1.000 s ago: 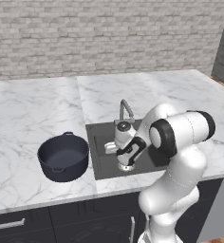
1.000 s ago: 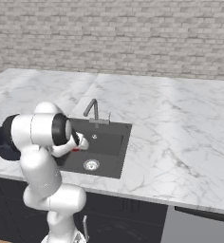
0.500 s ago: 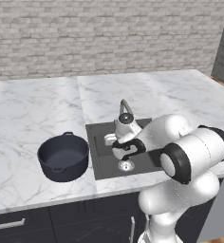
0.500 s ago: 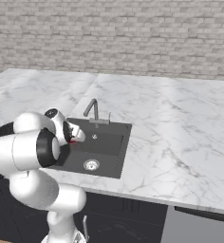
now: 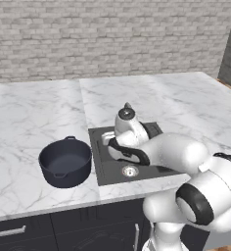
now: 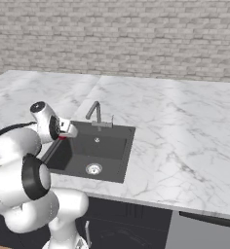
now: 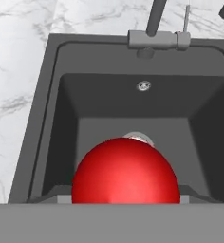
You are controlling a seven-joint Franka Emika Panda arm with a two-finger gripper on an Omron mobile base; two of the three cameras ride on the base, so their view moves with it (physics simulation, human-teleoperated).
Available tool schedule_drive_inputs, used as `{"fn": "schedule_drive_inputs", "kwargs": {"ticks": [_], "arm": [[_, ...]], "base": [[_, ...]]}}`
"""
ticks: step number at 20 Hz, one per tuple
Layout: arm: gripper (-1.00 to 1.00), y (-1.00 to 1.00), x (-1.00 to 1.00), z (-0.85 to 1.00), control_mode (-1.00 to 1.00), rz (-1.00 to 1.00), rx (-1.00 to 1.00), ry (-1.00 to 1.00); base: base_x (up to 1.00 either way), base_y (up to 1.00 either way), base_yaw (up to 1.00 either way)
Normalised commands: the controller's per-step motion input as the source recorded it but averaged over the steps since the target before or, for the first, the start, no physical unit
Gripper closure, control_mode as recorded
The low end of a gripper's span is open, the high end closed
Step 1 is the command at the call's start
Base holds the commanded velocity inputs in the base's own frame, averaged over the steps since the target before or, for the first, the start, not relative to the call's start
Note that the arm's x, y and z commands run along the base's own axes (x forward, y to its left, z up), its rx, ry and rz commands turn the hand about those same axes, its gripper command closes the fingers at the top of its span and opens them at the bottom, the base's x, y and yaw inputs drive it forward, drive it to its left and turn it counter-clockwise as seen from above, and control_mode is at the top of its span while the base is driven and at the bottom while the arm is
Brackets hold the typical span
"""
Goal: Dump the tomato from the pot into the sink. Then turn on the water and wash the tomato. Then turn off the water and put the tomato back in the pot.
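Your hand (image 6: pixel 63 136) holds the tomato (image 7: pixel 126 171) above the sink (image 7: pixel 42 142); carry it level to the pot (image 5: pixel 65 162) at its side before letting go.

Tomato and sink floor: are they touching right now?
Apart. The right base view shows the tomato up at the gripper, level with the rim of the sink, well above the basin floor.

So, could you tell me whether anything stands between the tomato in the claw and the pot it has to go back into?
Nothing visible does. The small red tomato is held over the dark grey sink; the squat dark pot sits open and empty on the white marble counter beside it.
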Motion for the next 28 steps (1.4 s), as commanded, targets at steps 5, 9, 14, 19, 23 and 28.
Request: {"fn": "schedule_drive_inputs", "kwargs": {"ticks": [5, 9, 14, 19, 23, 28], "arm": [[1.0, 0.17, -0.47, 0.74, -1.0, 0.03, 0.0, -0.1], [1.0, 0.29, -0.36, 0.58, -1.0, 0.07, 0.0, -0.02], [1.0, 0.61, -0.25, 0.23, -1.0, 0.17, 0.03, 0.0], [1.0, 0.8, -0.12, 0.11, -1.0, 0.19, 0.01, 0.0], [1.0, 0.79, -0.01, 0.01, -1.0, 0.17, 0.0, 0.01], [1.0, 0.68, 0.0, 0.0, -1.0, 0.11, 0.0, 0.02]], "base": [[0.0, 0.0, 0.0], [0.0, 0.0, 0.0], [0.0, 0.0, 0.0], [0.0, 0.0, 0.0], [0.0, 0.0, 0.0], [0.0, 0.0, 0.0]]}}
